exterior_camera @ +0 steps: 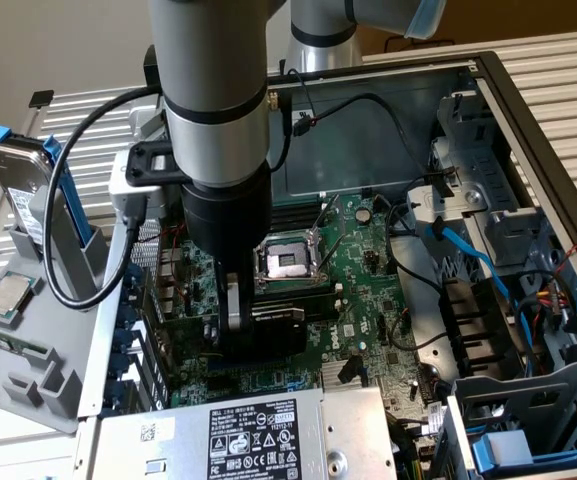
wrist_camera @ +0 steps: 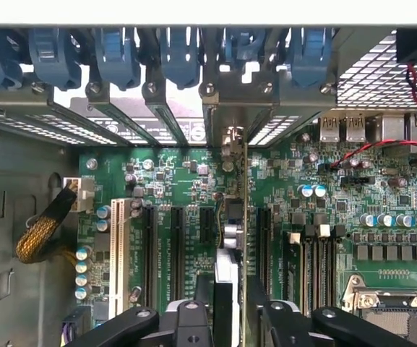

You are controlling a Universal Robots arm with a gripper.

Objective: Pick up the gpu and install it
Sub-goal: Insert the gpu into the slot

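We're down inside the open computer case (exterior_camera: 528, 120), over the big motherboard (exterior_camera: 368, 290). The gpu (wrist_camera: 225, 289) stands on edge among the expansion slots (wrist_camera: 173, 242), directly between the fingers of our gripper (wrist_camera: 226, 318); its long axis runs along the slots toward the rear brackets (wrist_camera: 157, 108). Whether the jaws grip it or have just let go, we cannot tell.

Card (wrist_camera: 226, 289) seen edge-on between pincer (wrist_camera: 226, 318) fingers, lower part cut off by frame edge; cooler face hidden. In exterior view, card (exterior_camera: 278, 325) largely masked by arm (exterior_camera: 218, 120). Label (exterior_camera: 253, 440) print on power supply too small to read. Arm's upper part cropped.
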